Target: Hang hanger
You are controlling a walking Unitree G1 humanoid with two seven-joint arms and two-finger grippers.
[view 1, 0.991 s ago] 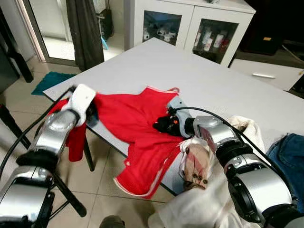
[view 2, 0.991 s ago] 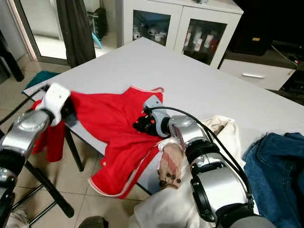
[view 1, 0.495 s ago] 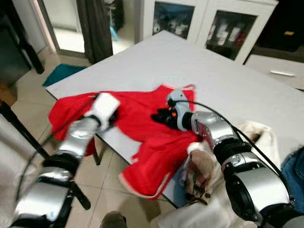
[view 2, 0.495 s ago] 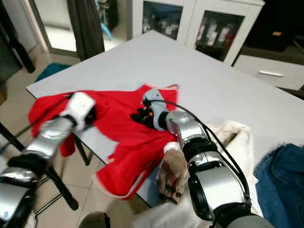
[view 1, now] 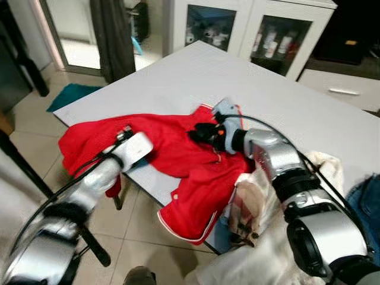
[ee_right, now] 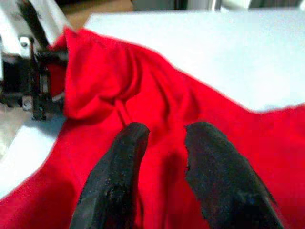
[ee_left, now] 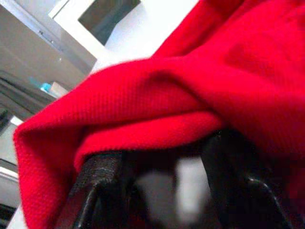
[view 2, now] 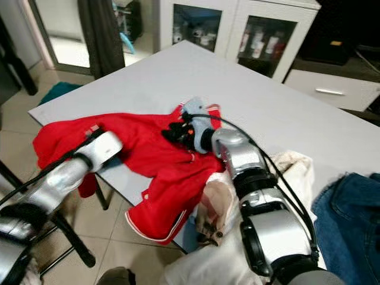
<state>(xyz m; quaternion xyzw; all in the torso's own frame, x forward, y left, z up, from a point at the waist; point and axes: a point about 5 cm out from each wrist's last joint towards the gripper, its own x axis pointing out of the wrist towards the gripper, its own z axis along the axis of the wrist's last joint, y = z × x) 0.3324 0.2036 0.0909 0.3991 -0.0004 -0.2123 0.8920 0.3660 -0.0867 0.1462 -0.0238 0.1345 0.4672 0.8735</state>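
No hanger is identifiable; the red garment (view 1: pixel 178 148) lies bunched over the table's (view 1: pixel 196 77) near corner, pulled up from its earlier droop. Your left gripper (ee_left: pixel 157 176) is open beneath red cloth; your right gripper (ee_right: pixel 159 162), fingers parted, hovers above the fabric. You're gathering, not hanging yet.

I'm looking into a home living room: white table (view 1: pixel 178 77), glass-door cabinet (view 1: pixel 249 29) holding bottles, tiled floor (view 1: pixel 35 136), dark curtain (view 1: pixel 113 35) hanging beside a doorway.

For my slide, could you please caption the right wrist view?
Right pincer, fingers apart, poised over the red garment spread on the white table.
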